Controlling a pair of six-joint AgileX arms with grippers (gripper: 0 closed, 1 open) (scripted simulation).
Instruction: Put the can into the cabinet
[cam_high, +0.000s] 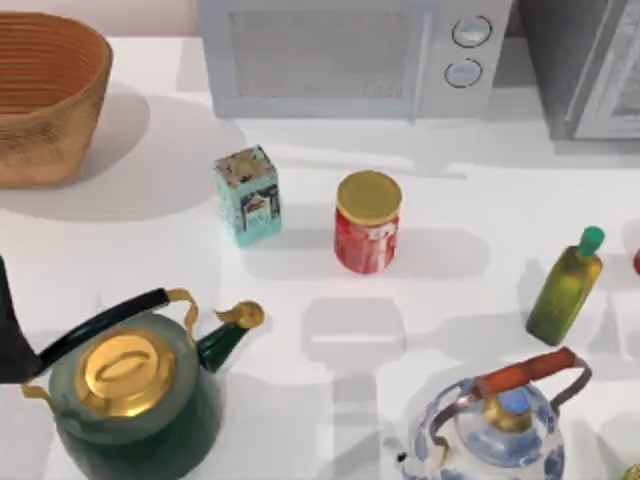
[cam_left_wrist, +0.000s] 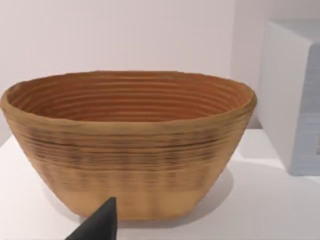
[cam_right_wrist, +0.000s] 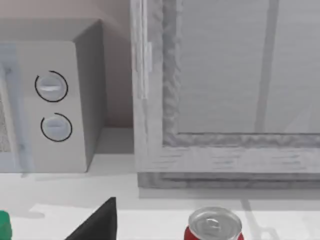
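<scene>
Clearly, the coming move was seen to turn on one relation: the can (cam_right_wrist: 214, 226) stood upright, its long axis vertical, just ahead of the right arm's wrist camera and between that arm and the cabinet (cam_right_wrist: 225, 95). From above, only a red sliver of the can (cam_high: 636, 262) was caught at the table's right edge, near the olive-green bottle (cam_high: 565, 287), with the cabinet (cam_high: 585, 65) set at the back right corner beside the microwave (cam_high: 350, 55). The cabinet door was judged to be closed, its pale framed panel facing the can.

The right arm was therefore taken to be the nearer one by far. A dark finger (cam_right_wrist: 97, 222) of the right claw was caught low in that arm's own view, off to one side of the can and apart from it; how far the claw stood open could not be told, and nothing was seen to be held.

The left arm was parked at the table's left edge, facing the wicker basket (cam_left_wrist: 127, 145); a single dark finger (cam_left_wrist: 100, 225) was caught there, and its opening could not be told either.

The larger red can with the gold lid (cam_high: 368, 222) in the middle of the table was not the one meant. The task was judged to be at its start, the can not yet grasped.
</scene>
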